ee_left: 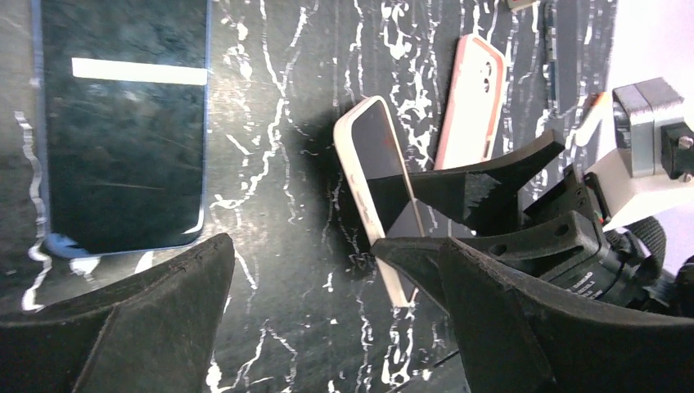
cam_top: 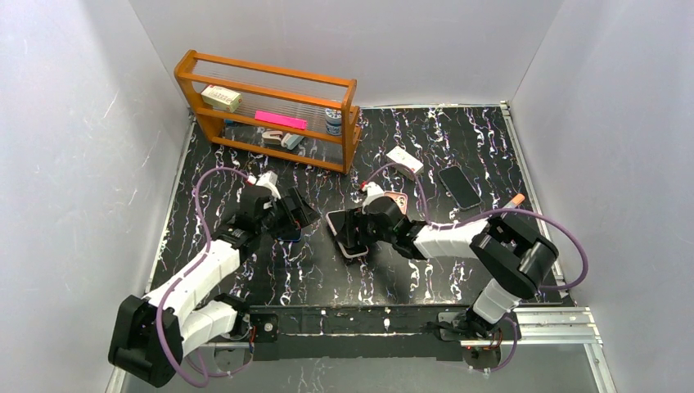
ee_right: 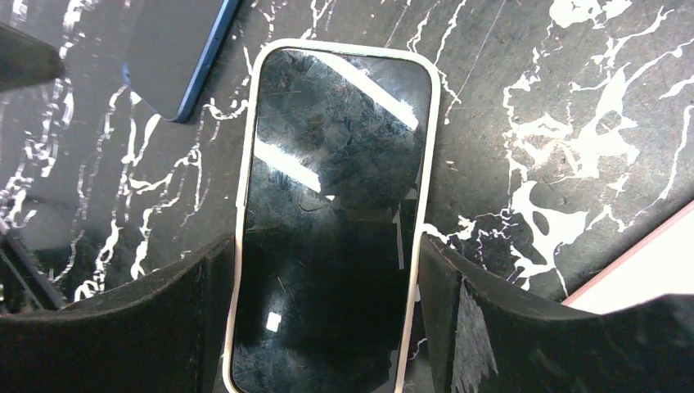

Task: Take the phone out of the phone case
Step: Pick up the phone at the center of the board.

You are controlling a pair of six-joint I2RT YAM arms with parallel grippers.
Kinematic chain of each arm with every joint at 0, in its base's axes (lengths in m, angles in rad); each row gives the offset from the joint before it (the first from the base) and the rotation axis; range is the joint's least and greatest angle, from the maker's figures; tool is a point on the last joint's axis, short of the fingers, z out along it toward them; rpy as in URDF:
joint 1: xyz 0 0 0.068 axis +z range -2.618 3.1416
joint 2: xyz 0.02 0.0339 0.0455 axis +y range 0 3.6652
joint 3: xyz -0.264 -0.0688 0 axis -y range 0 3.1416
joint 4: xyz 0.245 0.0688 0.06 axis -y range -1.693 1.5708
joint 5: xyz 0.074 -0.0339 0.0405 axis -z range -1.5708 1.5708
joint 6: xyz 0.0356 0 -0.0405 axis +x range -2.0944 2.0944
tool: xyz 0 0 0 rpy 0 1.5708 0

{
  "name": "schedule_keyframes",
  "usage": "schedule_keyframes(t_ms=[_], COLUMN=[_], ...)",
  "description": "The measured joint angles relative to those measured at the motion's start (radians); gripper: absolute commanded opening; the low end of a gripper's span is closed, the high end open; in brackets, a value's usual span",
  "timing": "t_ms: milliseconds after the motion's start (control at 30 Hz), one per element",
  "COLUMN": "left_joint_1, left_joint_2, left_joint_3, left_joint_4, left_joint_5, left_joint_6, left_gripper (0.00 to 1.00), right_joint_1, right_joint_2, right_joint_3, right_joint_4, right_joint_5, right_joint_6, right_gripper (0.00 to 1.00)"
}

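A black marbled table [cam_top: 327, 278] fills the booth, and a wooden rack [cam_top: 270, 110] stands well beyond both grippers, over on the left arm's side.

The right gripper [ee_right: 327, 270] is low over the middle of the table. Its two fingers are pressed in against the long sides of the phone case [ee_left: 366, 205], one on each side. The phone [ee_right: 335, 164] sits in that cream case with its dark screen up, and its far end sticks out past the fingertips. From the left wrist it looks tipped up on one long edge with a shadow beneath, though I can't be sure how far it is off the table.

The left gripper [ee_left: 335, 262] faces the right one with its fingers spread wide, holding nothing. The cased phone lies just ahead of its gap. A blue phone [ee_left: 123, 147] lies flat ahead of its left-hand finger in the wrist view, apart from it.

A pink phone case [ee_left: 470, 98] lies just behind the right gripper's fingers, on the side away from the left gripper. Further out past it are a black phone [cam_top: 459, 187] and a small white box [cam_top: 404, 159].
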Motion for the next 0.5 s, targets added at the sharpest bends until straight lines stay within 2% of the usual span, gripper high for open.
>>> schedule_keyframes(t_ms=[267,500], left_joint_1=[-0.036,-0.122], left_joint_2=[0.101,0.175], left_joint_3=[-0.018,-0.029], left_joint_4=[0.174,0.293], left_joint_5=[0.089,0.071], left_joint_6=[-0.116,-0.203], left_gripper=[0.92,0.84], right_joint_1=[0.001,0.013], right_joint_2=[-0.037,-0.058], right_joint_3=[-0.096,-0.131], right_joint_4=[0.194,0.282], right_joint_5=[-0.017,-0.018], right_joint_6=[0.055,0.055], right_gripper=[0.01,0.01])
